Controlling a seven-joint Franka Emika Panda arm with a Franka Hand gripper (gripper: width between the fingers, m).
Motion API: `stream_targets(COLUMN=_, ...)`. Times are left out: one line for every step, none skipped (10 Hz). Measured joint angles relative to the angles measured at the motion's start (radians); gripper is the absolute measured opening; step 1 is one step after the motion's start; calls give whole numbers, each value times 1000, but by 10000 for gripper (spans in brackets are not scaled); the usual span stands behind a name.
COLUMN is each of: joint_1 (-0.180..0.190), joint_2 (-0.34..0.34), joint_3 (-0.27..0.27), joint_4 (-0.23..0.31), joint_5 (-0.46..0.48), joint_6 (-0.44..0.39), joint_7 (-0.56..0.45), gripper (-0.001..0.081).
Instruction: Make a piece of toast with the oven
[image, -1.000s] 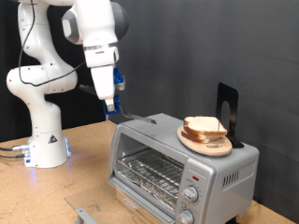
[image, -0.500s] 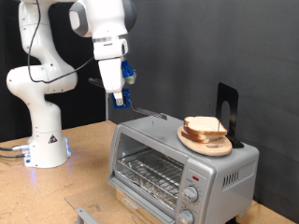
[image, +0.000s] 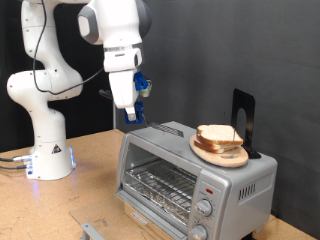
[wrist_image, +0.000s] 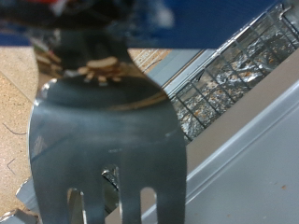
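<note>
the tool (image: 133, 112) hangs above the oven's (image: 195, 170) top, clamped on a metal fork (wrist_image: 107, 140). two slices of bread lie on a wooden plate (image: 205, 152) atop the oven.

open air above oven (image: 190, 165), plate (image: 218, 150) occupying roof
</note>
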Motion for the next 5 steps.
stream_targets(joint_1=0, joint_2=14, joint_3=1, joint_4=8, joint_5=0, joint_6=9, joint_7=0, gripper=401)
stream_targets(joint_1=0, joint_2=26, joint_3=1, joint_4=14, joint_5=0, joint_6=18, joint_7=0, gripper=401)
stream_targets(joint_1=1, joint_2=37, joint_3=2, joint_4=22, joint_5=0, joint_6=26, joint_7=0, gripper=401)
stream_targets(joint_1=1, joint_2=45, joint_3=4, joint_4=29, joint_5=0, joint_6=34, joint_7=0, gripper=401)
stream_targets(joint_1=1, joint_2=51, joint_3=9, joint_4=34, joint_5=0, joint_6=38, joint_7=0, gripper=401)
